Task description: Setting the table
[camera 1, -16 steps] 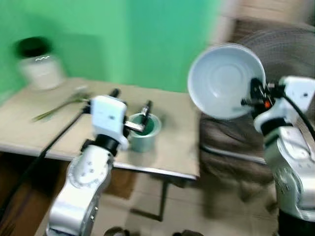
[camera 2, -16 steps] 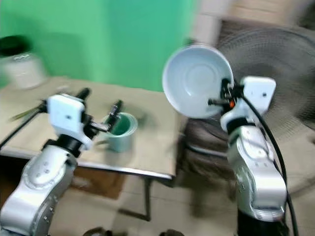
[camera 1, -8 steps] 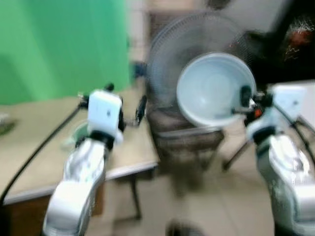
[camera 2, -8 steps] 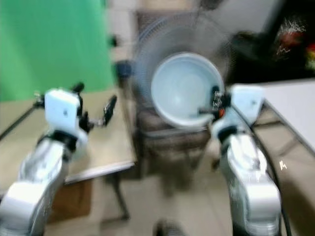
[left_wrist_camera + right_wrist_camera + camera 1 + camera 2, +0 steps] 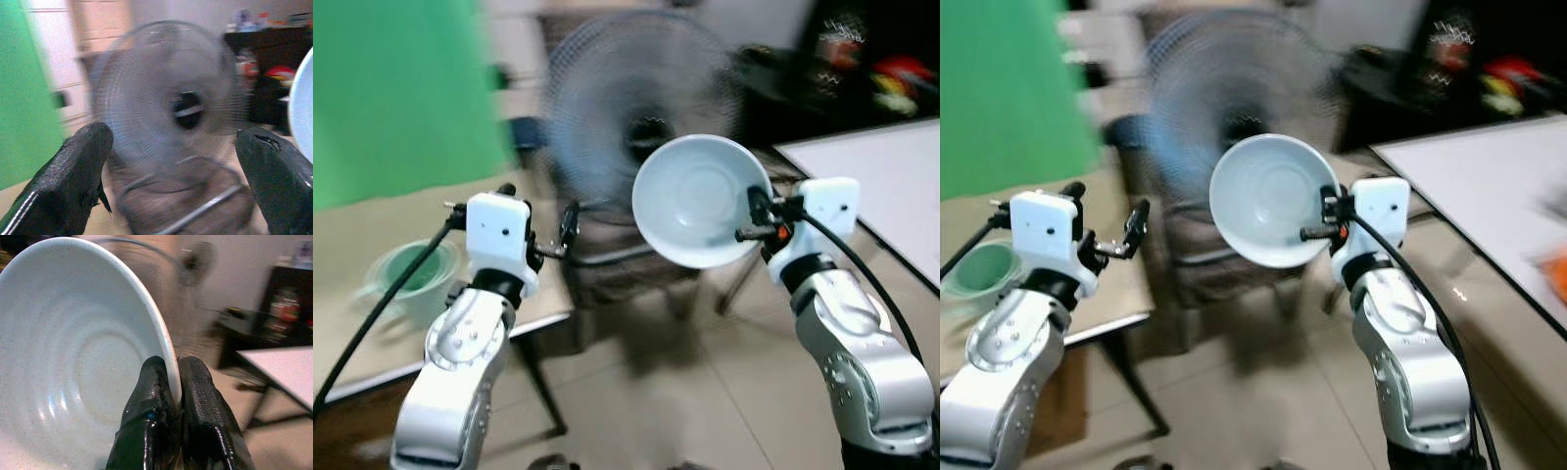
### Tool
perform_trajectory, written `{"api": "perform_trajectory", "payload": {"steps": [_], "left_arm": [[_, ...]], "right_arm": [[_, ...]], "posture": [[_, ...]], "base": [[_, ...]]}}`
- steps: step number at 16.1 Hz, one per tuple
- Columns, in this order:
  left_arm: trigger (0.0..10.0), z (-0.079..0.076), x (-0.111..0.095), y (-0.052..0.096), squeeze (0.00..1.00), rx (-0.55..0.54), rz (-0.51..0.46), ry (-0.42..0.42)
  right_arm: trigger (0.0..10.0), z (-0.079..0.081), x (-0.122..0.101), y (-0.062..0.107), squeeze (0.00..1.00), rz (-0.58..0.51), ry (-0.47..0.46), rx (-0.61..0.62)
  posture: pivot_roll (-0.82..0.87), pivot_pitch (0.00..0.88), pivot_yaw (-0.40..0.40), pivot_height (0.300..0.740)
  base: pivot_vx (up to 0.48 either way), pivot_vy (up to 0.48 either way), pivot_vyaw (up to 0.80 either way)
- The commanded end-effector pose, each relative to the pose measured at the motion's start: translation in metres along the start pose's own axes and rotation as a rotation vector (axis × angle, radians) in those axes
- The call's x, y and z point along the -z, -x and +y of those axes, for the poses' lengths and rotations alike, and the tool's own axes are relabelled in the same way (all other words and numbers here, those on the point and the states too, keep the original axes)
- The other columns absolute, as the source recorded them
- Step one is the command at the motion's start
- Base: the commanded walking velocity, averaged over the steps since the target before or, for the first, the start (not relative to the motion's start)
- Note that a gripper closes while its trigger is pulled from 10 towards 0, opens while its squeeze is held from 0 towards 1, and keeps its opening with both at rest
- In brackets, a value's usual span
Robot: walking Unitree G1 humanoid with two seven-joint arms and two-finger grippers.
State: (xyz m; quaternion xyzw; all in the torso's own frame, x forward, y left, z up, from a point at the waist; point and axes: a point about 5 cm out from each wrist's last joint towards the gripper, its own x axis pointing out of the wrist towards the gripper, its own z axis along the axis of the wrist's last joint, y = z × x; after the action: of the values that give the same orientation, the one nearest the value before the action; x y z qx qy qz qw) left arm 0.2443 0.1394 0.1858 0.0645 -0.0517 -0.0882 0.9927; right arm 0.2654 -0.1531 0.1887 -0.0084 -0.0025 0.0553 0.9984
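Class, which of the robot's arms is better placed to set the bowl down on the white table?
The right. Its gripper already pinches the bowl by its rim, nearer the white table; the left gripper is open.

Both silver arms are raised in front of the body, elbows bent. The left gripper (image 5: 536, 217) is held level with its black fingers (image 5: 73, 181) spread wide apart and nothing between them. The right gripper (image 5: 177, 382) has its fingers pinched together on a rim.

A big fan (image 5: 641, 127) stands right ahead between two tables, with bare floor (image 5: 705, 392) in front.
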Motion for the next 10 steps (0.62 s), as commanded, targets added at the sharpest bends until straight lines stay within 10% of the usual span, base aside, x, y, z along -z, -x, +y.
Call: {"api": "perform_trajectory", "payload": {"steps": [1,10], "left_arm": [[10.0,-0.003,0.005,0.0,0.0,0.011,0.021,-0.014],[10.0,-0.015,0.014,0.001,0.0,-0.002,0.049,0.08]], "right_arm": [[10.0,-0.003,-0.006,-0.002,0.0,-0.03,0.008,0.02],[10.0,0.006,-0.014,0.003,0.0,-0.054,0.067,-0.007]], "posture": [[0.04,0.0,-0.054,0.74],[-0.01,0.03,-0.031,0.74]], "base": [[0.0,0.0,-0.8],[0.0,0.0,-0.8]]}}
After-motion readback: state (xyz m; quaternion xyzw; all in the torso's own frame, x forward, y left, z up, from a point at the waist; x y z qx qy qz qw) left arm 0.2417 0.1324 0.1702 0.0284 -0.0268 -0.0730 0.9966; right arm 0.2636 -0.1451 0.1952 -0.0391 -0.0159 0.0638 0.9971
